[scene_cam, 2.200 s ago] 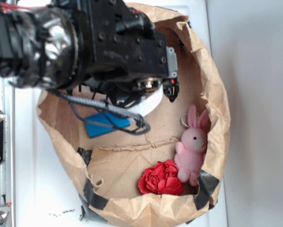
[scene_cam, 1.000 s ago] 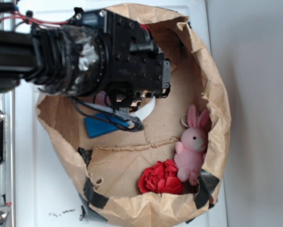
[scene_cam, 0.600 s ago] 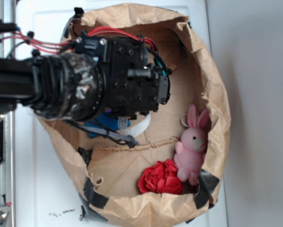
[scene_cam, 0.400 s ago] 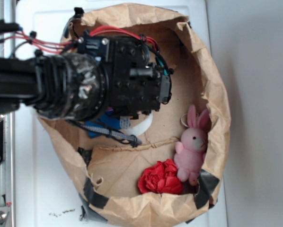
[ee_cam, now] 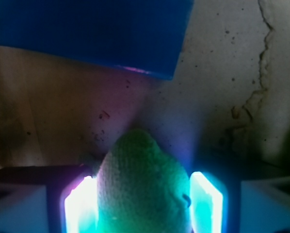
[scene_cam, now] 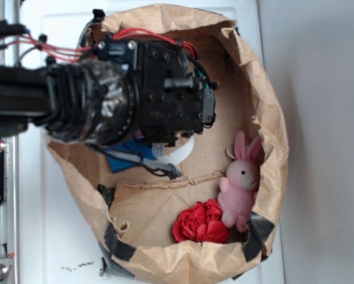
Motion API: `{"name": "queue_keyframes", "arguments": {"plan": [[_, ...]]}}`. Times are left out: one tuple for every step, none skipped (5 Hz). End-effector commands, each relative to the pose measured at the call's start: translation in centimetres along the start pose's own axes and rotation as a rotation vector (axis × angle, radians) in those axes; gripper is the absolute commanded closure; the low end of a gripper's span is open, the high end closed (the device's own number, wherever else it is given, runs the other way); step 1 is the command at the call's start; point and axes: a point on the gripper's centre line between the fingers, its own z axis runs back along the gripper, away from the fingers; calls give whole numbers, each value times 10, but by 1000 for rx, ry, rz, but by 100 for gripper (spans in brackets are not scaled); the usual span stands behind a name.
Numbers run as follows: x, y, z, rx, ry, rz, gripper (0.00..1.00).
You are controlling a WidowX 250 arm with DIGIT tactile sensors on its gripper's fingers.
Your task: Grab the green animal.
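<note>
The green animal [ee_cam: 142, 187] is a fuzzy lime-green plush that fills the gap between my gripper's two glowing pads [ee_cam: 79, 206] in the wrist view. Both pads touch its sides. My gripper [ee_cam: 143, 201] is shut on it, over the brown paper floor of the bag. In the exterior view the black arm [scene_cam: 165, 100] reaches into the bag from the left and hides both the fingers and the green animal.
The blue block [ee_cam: 91, 34] lies just ahead of the gripper and also shows under the arm [scene_cam: 125, 155], next to a white ring [scene_cam: 182, 152]. A pink bunny [scene_cam: 241, 183] and a red flower [scene_cam: 202, 223] lie at the bag's lower right. The paper bag's wall [scene_cam: 272, 118] surrounds everything.
The arm swung over the bag's left-centre and came down onto the spot beside the blue block. In the last half second it has shifted only slightly.
</note>
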Motion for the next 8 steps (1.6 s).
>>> {"name": "queue_keyframes", "arguments": {"plan": [[-19, 16, 36, -14, -25, 333, 100], [-22, 18, 59, -37, -12, 583, 100], [-19, 21, 70, -80, 24, 828, 100], [-13, 21, 83, -64, 80, 1084, 100], [-15, 26, 97, -148, 80, 1323, 100], [-18, 23, 117, -188, -13, 1472, 100], [-20, 20, 129, -157, -107, 1496, 100], [-22, 17, 134, -104, -219, 1506, 100]]}}
